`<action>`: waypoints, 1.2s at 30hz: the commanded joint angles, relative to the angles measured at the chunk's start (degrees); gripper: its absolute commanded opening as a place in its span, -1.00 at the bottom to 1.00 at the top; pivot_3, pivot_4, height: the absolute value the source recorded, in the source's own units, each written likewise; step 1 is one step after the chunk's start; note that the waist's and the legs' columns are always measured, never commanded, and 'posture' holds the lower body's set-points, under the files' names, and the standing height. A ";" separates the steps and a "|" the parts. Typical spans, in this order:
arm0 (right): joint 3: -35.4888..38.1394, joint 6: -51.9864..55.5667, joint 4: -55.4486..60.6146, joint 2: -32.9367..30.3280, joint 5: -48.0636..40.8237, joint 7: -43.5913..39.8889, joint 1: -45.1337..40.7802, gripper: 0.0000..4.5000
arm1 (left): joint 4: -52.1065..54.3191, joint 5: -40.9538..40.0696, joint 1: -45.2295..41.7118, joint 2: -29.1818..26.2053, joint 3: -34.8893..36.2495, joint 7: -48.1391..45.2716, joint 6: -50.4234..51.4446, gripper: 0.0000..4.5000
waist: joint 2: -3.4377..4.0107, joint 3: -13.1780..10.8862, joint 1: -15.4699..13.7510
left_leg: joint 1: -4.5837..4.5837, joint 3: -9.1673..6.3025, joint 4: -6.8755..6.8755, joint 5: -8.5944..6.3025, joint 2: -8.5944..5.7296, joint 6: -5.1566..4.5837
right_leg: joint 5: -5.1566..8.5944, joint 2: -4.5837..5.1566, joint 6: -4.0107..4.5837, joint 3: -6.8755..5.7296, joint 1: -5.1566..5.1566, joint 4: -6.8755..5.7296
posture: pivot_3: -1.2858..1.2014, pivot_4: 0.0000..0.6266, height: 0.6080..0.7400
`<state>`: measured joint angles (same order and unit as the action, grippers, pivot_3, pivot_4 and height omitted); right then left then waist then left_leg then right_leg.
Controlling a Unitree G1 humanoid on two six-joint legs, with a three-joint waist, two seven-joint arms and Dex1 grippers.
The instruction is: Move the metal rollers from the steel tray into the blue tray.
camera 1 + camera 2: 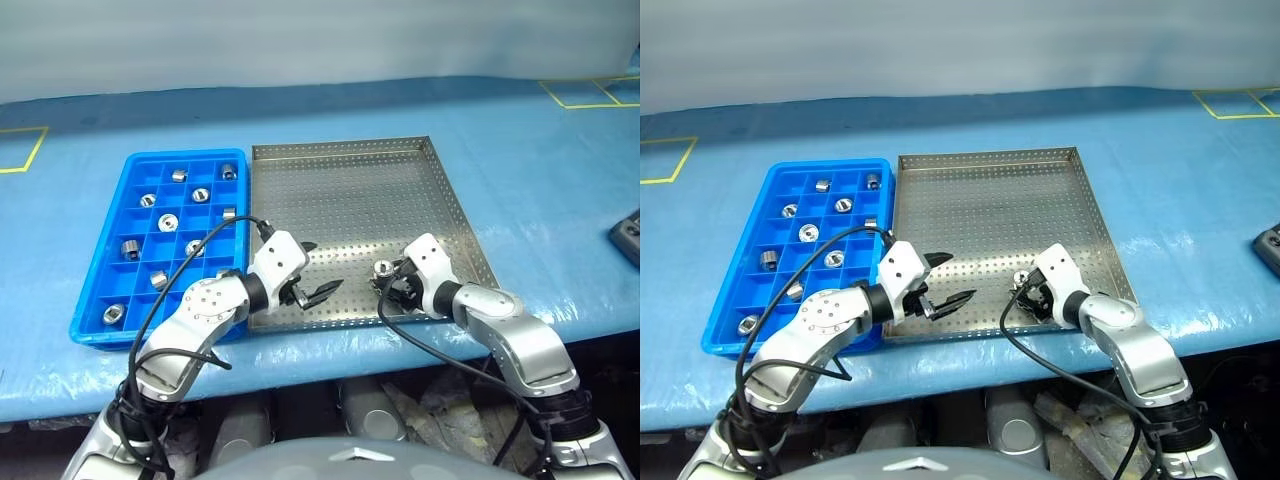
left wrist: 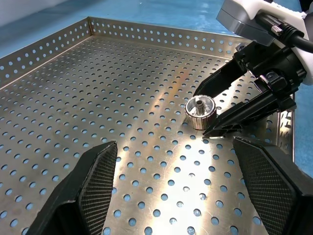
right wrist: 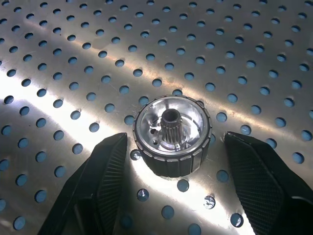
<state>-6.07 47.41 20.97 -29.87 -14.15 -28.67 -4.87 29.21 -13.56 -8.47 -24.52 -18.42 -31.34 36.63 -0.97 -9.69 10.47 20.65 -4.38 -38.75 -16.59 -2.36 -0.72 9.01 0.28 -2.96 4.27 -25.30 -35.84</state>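
One small silver ribbed metal roller (image 3: 172, 135) stands on the shiny perforated steel tray (image 1: 350, 200) (near its front rim), between the right gripper's (image 1: 391, 283) spread fingers (image 3: 98, 181), ungripped. Left gripper (image 1: 311, 291) hovers beside it, released.

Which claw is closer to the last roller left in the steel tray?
The right. The right claw has a finger on either side of the roller, not yet touching it. The left claw hangs open over the steel tray, off to the roller's left.

Head pair high over both trays; wrist cameras low, close over steel tray (image 2: 146, 63).
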 commanded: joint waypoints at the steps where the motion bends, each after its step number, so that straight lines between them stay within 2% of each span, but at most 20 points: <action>1: 1.01 -0.23 0.57 0.30 -0.39 0.11 -0.98 0.06 | 1.80 0.17 0.22 -0.02 1.45 0.38 -1.19 0.83 | 0.00 0.00 -0.03 | 0.00 0.00 -0.02 0.00 0.00 0.00 | 0.00 0.00 0.00 0.00 0.00 0.00 | -0.13 -0.52 1.00; 3: 0.91 -0.40 0.65 0.51 -0.30 0.22 -1.28 -0.21 | 1.87 0.15 0.49 0.04 1.70 0.66 -1.16 0.83 | 0.00 0.00 -0.10 | 0.02 -0.01 -0.07 -0.01 0.00 -0.01 | -0.01 0.00 -0.01 -0.01 0.02 -0.01 | -0.13 -0.52 1.00; 4: 0.86 -0.46 0.85 0.77 -0.41 0.25 -1.40 -0.25 | 1.95 0.12 0.70 0.12 1.86 0.87 -1.12 0.83 | 0.00 0.00 -0.10 | 0.02 -0.01 -0.09 -0.01 -0.01 -0.02 | -0.01 0.00 -0.01 -0.01 0.03 -0.01 | -0.13 -0.52 1.00; 13: 0.26 -0.92 3.70 4.92 -1.45 1.52 -3.65 -0.25 | 4.59 -0.57 5.15 0.60 4.34 3.53 -0.06 0.83 | 0.01 -0.01 -0.31 | 0.04 -0.02 -0.16 -0.04 0.00 -0.07 | -0.03 0.01 -0.04 0.03 0.01 -0.02 | -0.10 -0.52 1.00; 19: -3.69 -1.02 5.28 6.72 -3.48 -2.12 -10.67 -0.25 | 12.59 -1.93 12.60 -1.46 11.61 6.94 5.57 0.83 | 0.01 -0.03 -0.69 | 0.01 -0.10 -0.17 -0.04 0.04 -0.07 | -0.04 -0.02 -0.07 0.08 -0.03 -0.08 | -0.03 -0.52 1.00; 23: -8.30 -1.76 4.16 8.75 -4.79 -6.00 -16.08 -0.25 | 19.80 -2.70 19.45 -4.29 18.83 8.37 11.31 0.83 | -0.01 -0.06 -2.30 | 0.02 -0.22 -0.15 -0.05 0.06 -0.06 | -0.02 -0.02 -0.02 -0.03 -0.06 -0.09 | 0.03 -0.52 1.00; 29: -14.52 -4.39 0.53 12.37 -5.08 -11.26 -22.66 -0.25 | 29.78 -6.38 29.41 -4.22 28.50 9.30 15.90 0.83 | -0.04 -0.08 -6.32 | 0.08 -0.32 -0.13 -0.07 0.02 -0.08 | 0.00 0.11 0.03 -0.15 -0.08 0.00 | 0.09 -0.52 1.00; 33: -18.72 -5.78 -1.30 15.01 -5.63 -14.98 -25.61 -0.25 | 30.79 -8.69 35.66 -4.39 31.48 11.45 13.19 0.83 | -0.03 -0.09 -8.52 | 0.13 -0.49 -0.14 -0.07 -0.02 -0.08 | 0.06 0.20 0.13 -0.31 -0.04 0.03 | 0.14 -0.52 1.00; 36: -21.70 -7.79 -5.49 17.52 -4.02 -15.94 -27.14 -0.25 | 30.79 -7.35 39.96 -3.04 33.24 14.74 9.89 0.83 | -0.02 -0.10 -9.34 | 0.13 -0.56 -0.14 -0.08 -0.01 -0.05 | 0.23 0.22 0.41 -0.37 -0.04 0.01 | 0.17 -0.52 1.00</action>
<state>-26.91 41.94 16.71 -13.64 -18.44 -43.94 -30.71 57.70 -21.35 30.77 -28.63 12.82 -18.66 49.60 -0.99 -9.78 1.13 20.78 -4.97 -38.88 -16.67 -2.35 -0.76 9.27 0.51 -2.51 3.87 -25.33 -35.84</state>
